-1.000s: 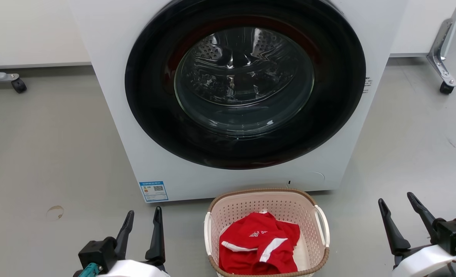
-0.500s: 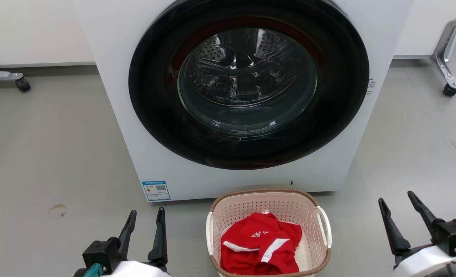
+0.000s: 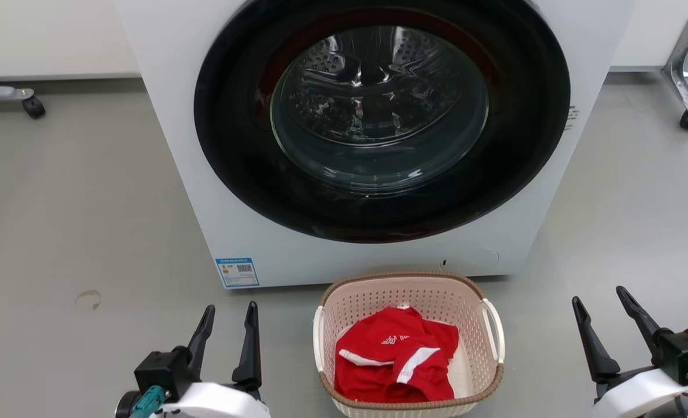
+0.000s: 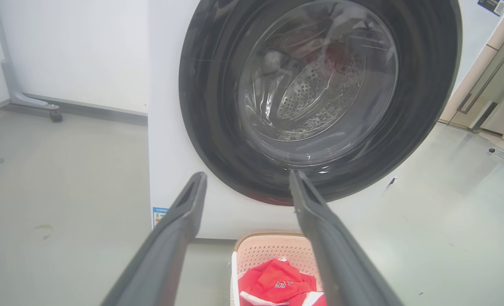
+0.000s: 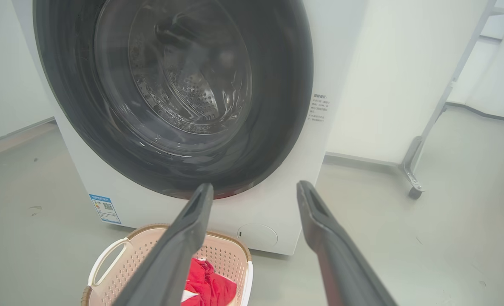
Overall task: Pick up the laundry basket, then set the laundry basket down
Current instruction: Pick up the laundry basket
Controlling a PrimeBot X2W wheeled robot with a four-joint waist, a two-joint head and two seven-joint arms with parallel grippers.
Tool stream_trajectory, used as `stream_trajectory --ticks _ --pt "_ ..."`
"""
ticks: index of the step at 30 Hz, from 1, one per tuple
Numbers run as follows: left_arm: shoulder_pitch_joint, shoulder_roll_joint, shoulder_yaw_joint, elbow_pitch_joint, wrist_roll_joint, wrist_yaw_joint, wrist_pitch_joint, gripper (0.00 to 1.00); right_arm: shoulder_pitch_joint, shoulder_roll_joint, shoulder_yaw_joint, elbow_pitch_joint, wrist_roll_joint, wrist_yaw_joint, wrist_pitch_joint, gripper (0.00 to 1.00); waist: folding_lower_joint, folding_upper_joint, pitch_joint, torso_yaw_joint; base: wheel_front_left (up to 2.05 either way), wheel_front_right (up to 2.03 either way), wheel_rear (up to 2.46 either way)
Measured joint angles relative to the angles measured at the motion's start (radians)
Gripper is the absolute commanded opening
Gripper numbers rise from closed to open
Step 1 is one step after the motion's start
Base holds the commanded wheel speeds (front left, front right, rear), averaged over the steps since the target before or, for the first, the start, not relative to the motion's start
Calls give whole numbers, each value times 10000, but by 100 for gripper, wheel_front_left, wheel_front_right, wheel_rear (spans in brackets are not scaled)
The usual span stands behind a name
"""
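the laundry basket (image 3: pixel 413 297) stands on the floor (image 3: pixel 76 232) between my two grippers, its far rim just in front of the washer (image 3: pixel 187 174). a red garment (image 3: pixel 396 360) lies inside it. its long axis appears to run from left to right, though the steep view makes this uncertain. one white handle (image 3: pixel 319 342) faces my left side and the other (image 3: pixel 497 337) my right. my left gripper (image 3: pixel 231 307) sits to the basket's left, apart from it. my right gripper (image 3: pixel 599 295) sits to its right, somewhat farther off. i judge the left arm the nearer. the jaws of both grippers stand wide apart, holding and touching nothing. the pickup turns on closing inward to the handles from both sides.
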Motion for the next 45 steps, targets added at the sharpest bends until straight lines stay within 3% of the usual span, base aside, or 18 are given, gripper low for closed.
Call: stream_trajectory --ticks 12,31,45 --pt "-1661 -6 -1104 167 -301 614 -2 100 -1270 -322 -52 79 274 0 0 100 0 0 1590 45 0 0 0" --pt "-5539 -96 -3467 1718 -1762 1964 -29 100 -4511 -1151 587 1323 1120 4 -2 100 0 0 5937 40 0 0 0" --pt "-7176 -113 -4426 2644 -2324 2412 -29 100 -5866 -1425 1179 1914 1396 4 -2 100 0 0 8273 162 0 0 0"
